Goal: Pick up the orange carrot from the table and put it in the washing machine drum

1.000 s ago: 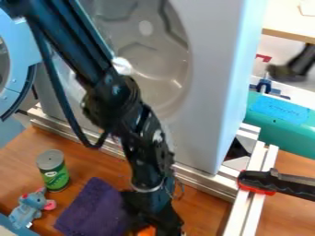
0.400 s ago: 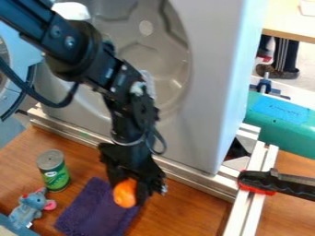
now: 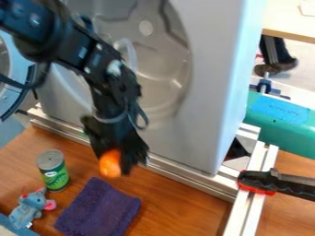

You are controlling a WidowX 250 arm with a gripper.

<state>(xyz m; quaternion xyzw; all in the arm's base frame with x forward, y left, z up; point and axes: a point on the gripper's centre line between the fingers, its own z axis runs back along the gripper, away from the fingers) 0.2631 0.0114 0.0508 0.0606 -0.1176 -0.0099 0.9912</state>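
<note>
Purple cloth (image 3: 98, 209) lies nearest; beyond, above the wooden table (image 3: 178, 203), the orange ball (image 3: 110, 164) has risen away from it, the claw (image 3: 113, 166) clamped round the ball, seemingly a secure lift, before the grey machine (image 3: 206, 101)

Fixed view from above the fingers (image 3: 127, 162), set off to their near side, looking down at a slant, facing the pale appliance (image 3: 206, 106) beyond them, at middling range, taking in the wooden tabletop (image 3: 178, 203) below them and the floor (image 3: 306, 53) far past them
</note>
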